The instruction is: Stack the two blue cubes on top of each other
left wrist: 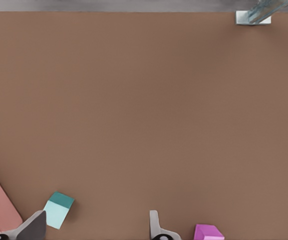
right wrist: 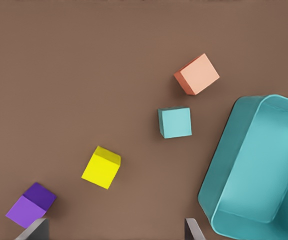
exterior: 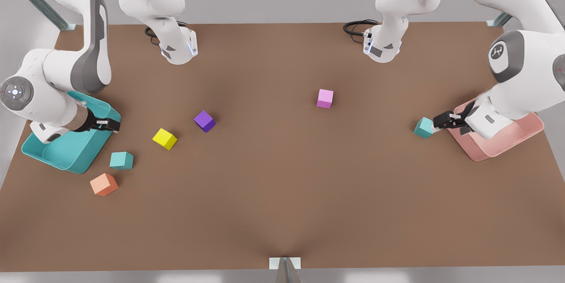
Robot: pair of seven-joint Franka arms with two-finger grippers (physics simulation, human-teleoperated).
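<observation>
Left gripper (exterior: 435, 125) beside pink bin (exterior: 525, 135) at desk's edge on front view's right, fingers (left wrist: 33, 227) spread wide, tips next to one blue cube (exterior: 424, 127); contact unclear. Same cube (left wrist: 58, 210) beside one finger in left wrist view, between the pair. Right gripper (exterior: 112, 125) over rim of teal bin (exterior: 66, 152) at opposite edge, fingers (right wrist: 36, 231) wide, empty. Second blue cube (exterior: 121, 160) on desk just beside teal bin, orange cube (exterior: 104, 184) near it, yellow cube (exterior: 164, 138) and purple cube (exterior: 204, 121) farther toward middle. Pink cube (exterior: 325, 98) alone, mid-desk
</observation>
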